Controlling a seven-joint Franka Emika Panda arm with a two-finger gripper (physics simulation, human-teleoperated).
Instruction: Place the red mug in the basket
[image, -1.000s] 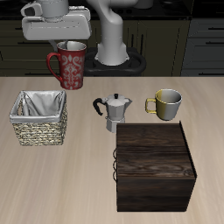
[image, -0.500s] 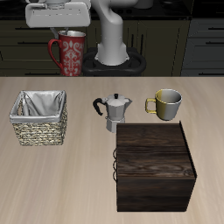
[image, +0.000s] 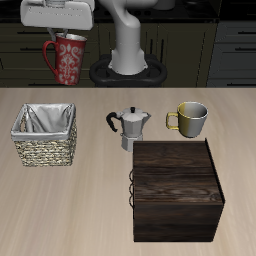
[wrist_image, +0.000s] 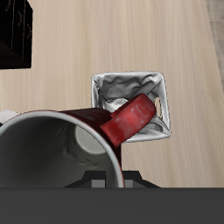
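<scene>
The red mug (image: 68, 59), dark red with a mottled pattern and a loop handle, hangs high above the table in my gripper (image: 70, 36), which is shut on its rim. In the wrist view the mug (wrist_image: 83, 131) fills the foreground, showing its pale grey inside and red handle. The basket (image: 45, 134), woven wicker with white cloth lining, stands on the table near the side edge, below and nearer the front than the mug. In the wrist view the basket (wrist_image: 112, 87) shows beyond the handle, partly hidden by it.
A metal moka pot (image: 131, 128) stands mid-table. A yellowish-olive mug (image: 190, 118) stands beside it. A large dark wooden box (image: 176, 188) sits near the front edge; its corner shows in the wrist view (wrist_image: 16, 35).
My gripper has risen with the red mug and shifted sideways toward the basket's side of the table. The basket and other objects have not moved.
</scene>
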